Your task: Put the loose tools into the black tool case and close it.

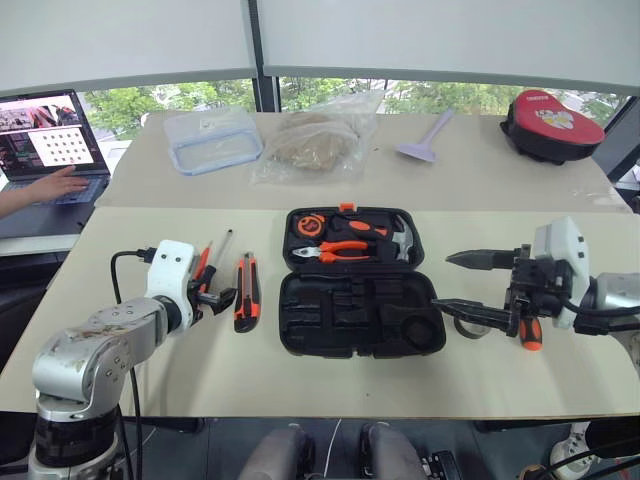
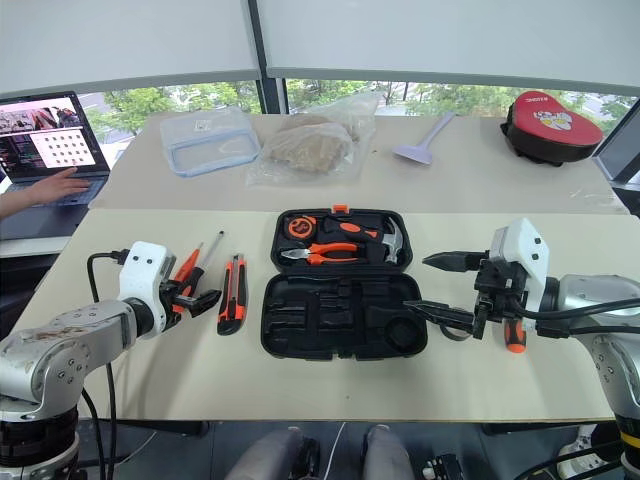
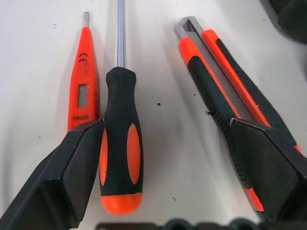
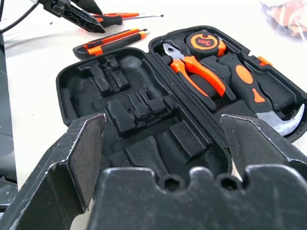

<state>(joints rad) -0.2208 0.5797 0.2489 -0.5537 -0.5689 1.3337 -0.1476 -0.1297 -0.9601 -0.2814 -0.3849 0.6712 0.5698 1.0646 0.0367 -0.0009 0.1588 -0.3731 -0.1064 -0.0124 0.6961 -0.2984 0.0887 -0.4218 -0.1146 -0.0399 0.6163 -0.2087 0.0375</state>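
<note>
**Op:** Well, where does the robot stand with the loose tools?

**Tech:** Nothing is packed yet. The black tool case (image 1: pixel 359 283) lies open mid-tabletop, its near half showing bare recesses, its far half holding pliers (image 1: pixel 343 251), a hammer (image 1: pixel 400 240) and a tape measure (image 1: pixel 309 225). The left gripper (image 1: pixel 212 297) hovers low near the left edge, fingers (image 3: pixel 72 167) spread wide and holding nothing, straddling the black-and-orange screwdriver (image 3: pixel 120 158). The slim orange screwdriver (image 3: pixel 81 91) lies just beside that one, the utility knife (image 1: pixel 246 292) a little nearer the case.

**Op:** And the right side?

**Tech:** The right gripper (image 1: pixel 470 290) hangs beside the case's right end, fingers wide apart and empty; another screwdriver (image 1: pixel 529 333) lies under it.

**Op:** How should the pick go?

**Tech:** Probably closing on the thick handle, not the shaft, and centring first so a finger doesn't nudge the slim one or catch the knife.

**Op:** Room to move?

**Tech:** Bare tabletop lies between knife and case, so the carry across looks free. The near edge is fairly close to the case, and a person's hand (image 1: pixel 55 186) rests at a laptop (image 1: pixel 50 140) beyond the far-left corner
</note>
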